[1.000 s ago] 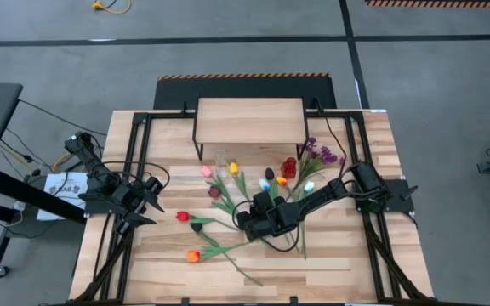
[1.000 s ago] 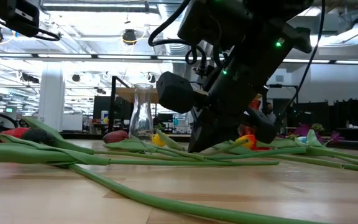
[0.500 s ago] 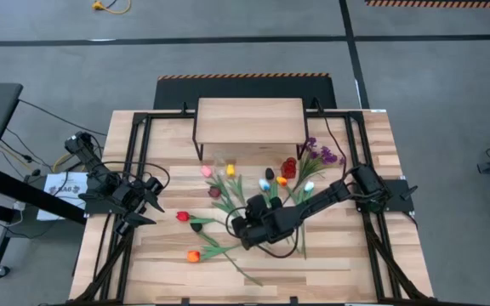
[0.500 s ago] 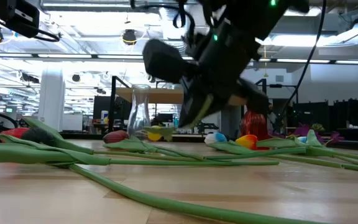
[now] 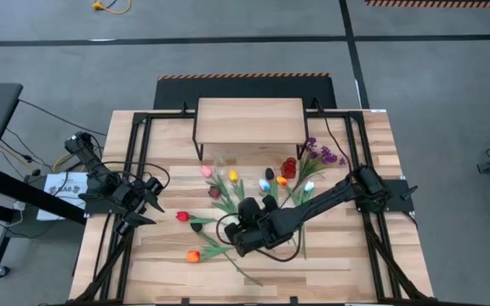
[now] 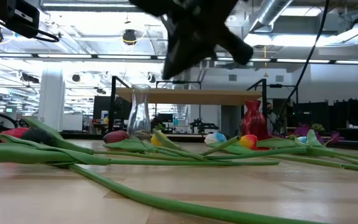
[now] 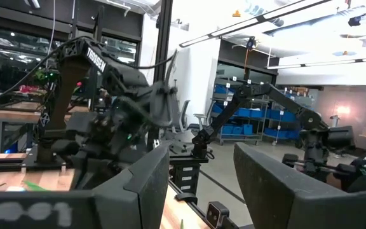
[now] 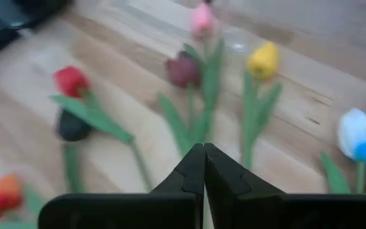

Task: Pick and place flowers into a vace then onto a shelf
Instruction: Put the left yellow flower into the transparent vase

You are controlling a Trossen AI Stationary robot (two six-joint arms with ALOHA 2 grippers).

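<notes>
Several tulips lie flat on the wood table (image 5: 347, 255): pink (image 5: 206, 171), yellow (image 5: 233, 176), dark red (image 5: 214, 193), red (image 5: 182, 216) and orange (image 5: 193, 255). A purple sprig (image 5: 321, 155) lies at the far right. A clear glass vase (image 6: 140, 112) and a red vase (image 6: 253, 118) stand before the shelf (image 5: 249, 119). My right gripper (image 5: 230, 234) hangs shut and empty above the stems, well off the table (image 6: 173, 62); its wrist view looks down on the tulips past its closed fingers (image 8: 203, 156). My left gripper (image 5: 151, 202) waits open at the table's left edge (image 7: 202, 184).
Long green stems (image 6: 166, 202) cross the table's near middle. Blue-white tulips (image 5: 265, 184) and an orange one (image 5: 282, 180) lie near the red vase (image 5: 289, 166). The black frame rails (image 5: 134, 170) run along both sides. Bare wood shows at the near right.
My right gripper has risen from the stems on the table, gone toward the near left and rolled somewhat, staying shut. No flower came up with it. The yellow tulip's head has slid a little toward the near edge.
</notes>
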